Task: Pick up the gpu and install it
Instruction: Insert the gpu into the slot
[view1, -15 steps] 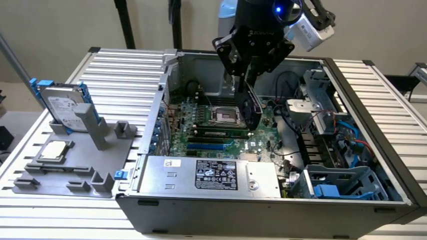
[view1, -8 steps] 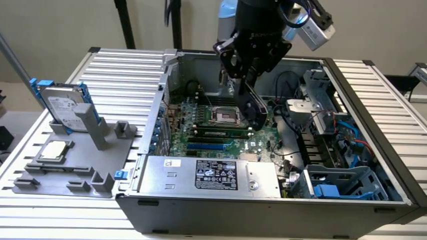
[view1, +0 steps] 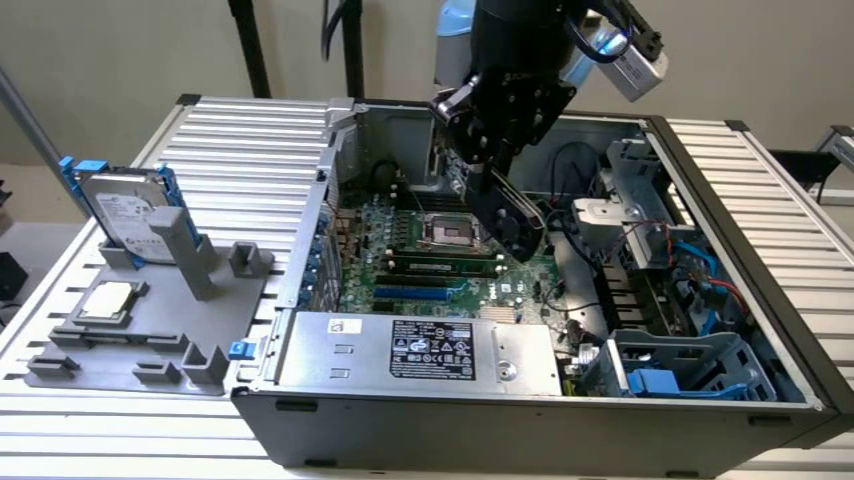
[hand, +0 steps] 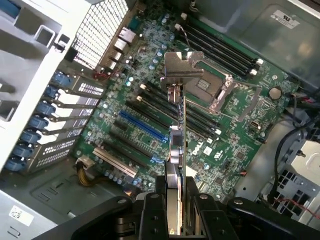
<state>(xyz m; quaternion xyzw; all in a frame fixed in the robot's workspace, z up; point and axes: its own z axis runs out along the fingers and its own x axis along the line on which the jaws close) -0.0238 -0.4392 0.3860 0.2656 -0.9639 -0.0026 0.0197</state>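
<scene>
Starting at the exterior view's left, a silver hard drive (view1: 123, 213) with blue rails stands upright in a grey fixture (view1: 160, 345) on the slatted metal table (view1: 240, 130), and a small square processor chip (view1: 107, 301) lies flat on that fixture, nearer the camera. Moving right, there's the open computer case (view1: 534, 420), its power supply (view1: 414, 350) along the near wall and the green motherboard (view1: 414, 270) behind it, the empty CPU socket (view1: 451, 235) in plain sight. Right above that board comes the black gripper (view1: 491, 185), jaws drawn narrow and clamped on the gpu (view1: 521, 228). The card hangs tilted from the claw, over the board just to the right of the socket; whether its lower edge touches anything, I cannot tell. From the wrist view the gpu (hand: 176, 150) runs edge-on away from the gripper (hand: 177, 210), one black finger (hand: 152, 212) pressed to each face, and its silver bracket (hand: 182, 67) at the far end sits in line with the CPU socket (hand: 210, 87). Beneath it run the expansion slots, a blue slot (hand: 142, 127) among them, with a row of blue latches (hand: 47, 107) along the case wall. Further right in the exterior view, cables and a blue-tabbed drive cage (view1: 681, 370) fill the case's right end.
</scene>
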